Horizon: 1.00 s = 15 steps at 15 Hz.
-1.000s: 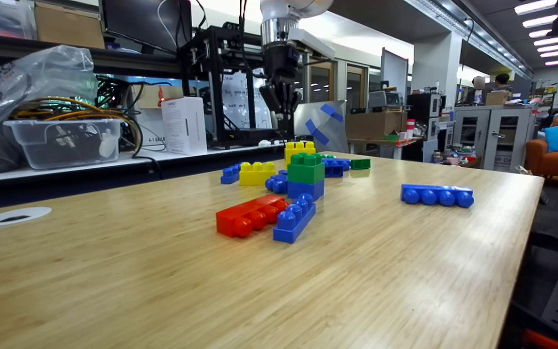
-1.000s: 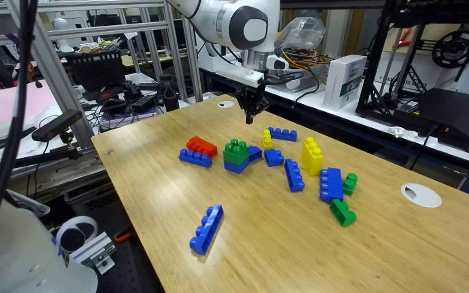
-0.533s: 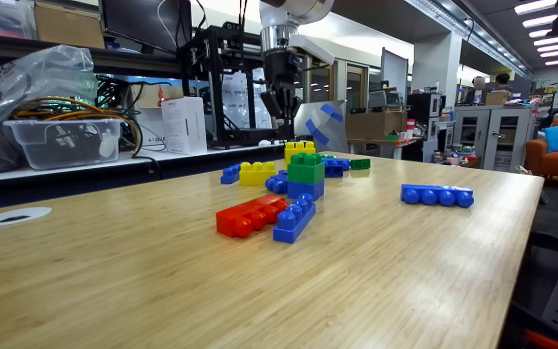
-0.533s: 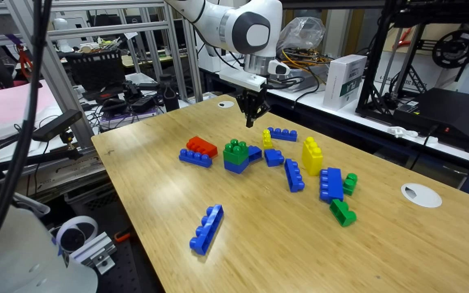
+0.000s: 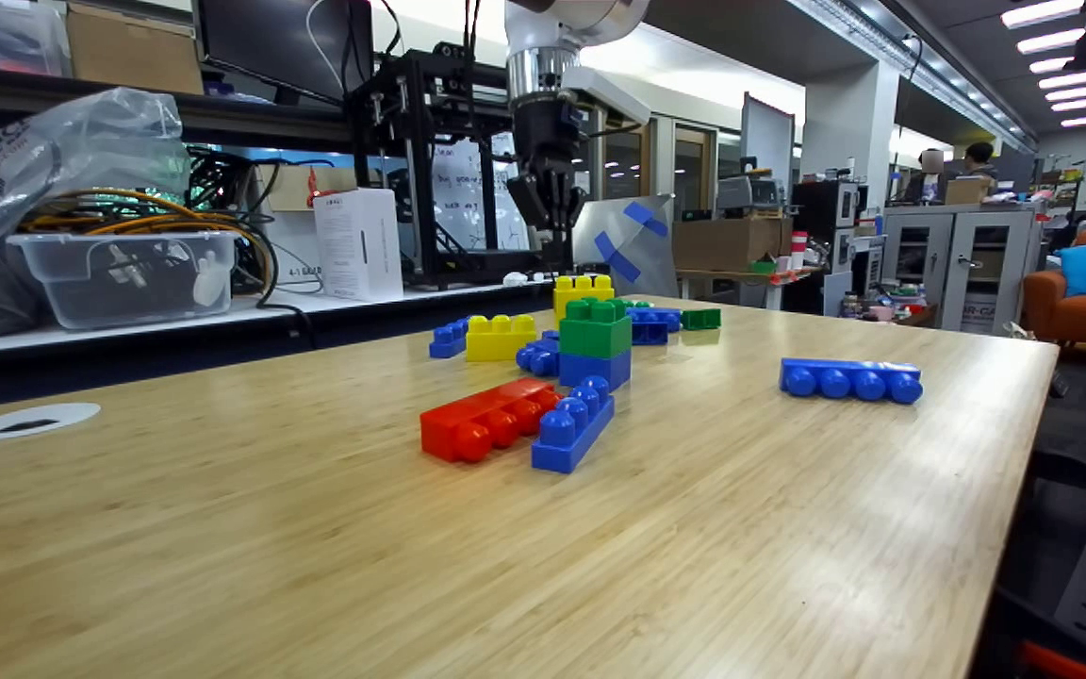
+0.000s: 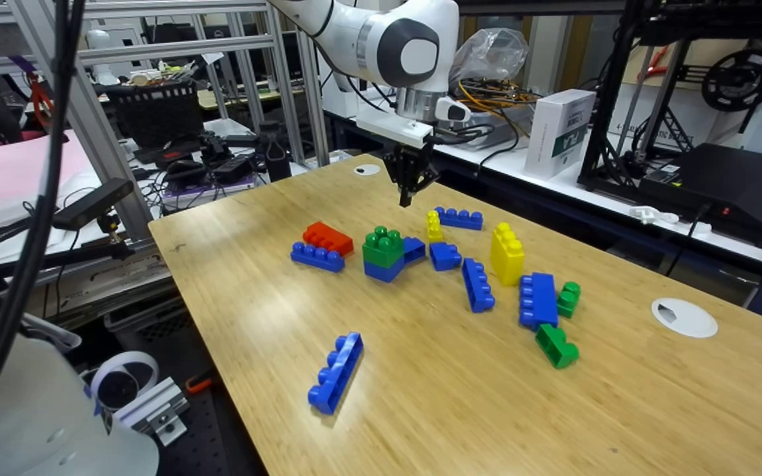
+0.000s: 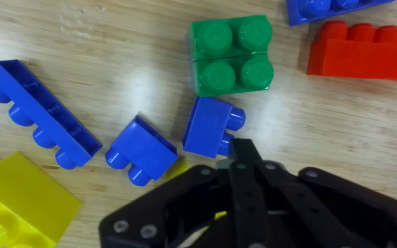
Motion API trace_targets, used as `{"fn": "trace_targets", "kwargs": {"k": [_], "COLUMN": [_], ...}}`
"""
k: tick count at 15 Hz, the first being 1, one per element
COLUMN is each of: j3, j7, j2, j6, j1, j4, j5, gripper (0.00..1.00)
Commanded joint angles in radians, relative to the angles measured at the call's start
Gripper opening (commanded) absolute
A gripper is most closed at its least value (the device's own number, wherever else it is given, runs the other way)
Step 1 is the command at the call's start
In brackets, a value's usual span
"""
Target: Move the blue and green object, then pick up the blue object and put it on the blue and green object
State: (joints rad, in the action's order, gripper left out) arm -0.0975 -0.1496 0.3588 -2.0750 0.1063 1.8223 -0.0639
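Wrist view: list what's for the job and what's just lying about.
For the job:
tower
small blue brick by the tower, or the other small blue brick; unclear which

Lying about:
red brick
long blue bricks
yellow bricks

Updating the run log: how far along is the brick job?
Done: nothing confirmable; whether the green and blue tower was moved can't be told. In hand: nothing; the gripper looks shut and empty above the table. Left: possibly that move, then placing the nearer small blue brick or the farther small blue brick, unclear which, on the tower's bare green studs.
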Motion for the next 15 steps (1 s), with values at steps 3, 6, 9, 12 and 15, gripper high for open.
{"fn": "trace_targets", "kwargs": {"k": [3, 6, 9, 12, 15], "j3": [-0.006, -0.01, -0.02, -0.03, -0.038], "j7": [-0.005, -0.007, -0.014, -0.028, -0.054], "j2": [-0.002, -0.003, 0.002, 0.003, 0.012], "j6": [-0.005, -0.021, -0.044, -0.084, -0.148], "j1": [0.0, 0.01, 0.023, 0.034, 0.043], "j4": [-0.002, 0.001, 0.009, 0.037, 0.078], "j5": [0.025, 0.049, 0.07, 0.098, 0.14], "gripper": [0.0, 0.0, 0.0, 0.0, 0.0]}}
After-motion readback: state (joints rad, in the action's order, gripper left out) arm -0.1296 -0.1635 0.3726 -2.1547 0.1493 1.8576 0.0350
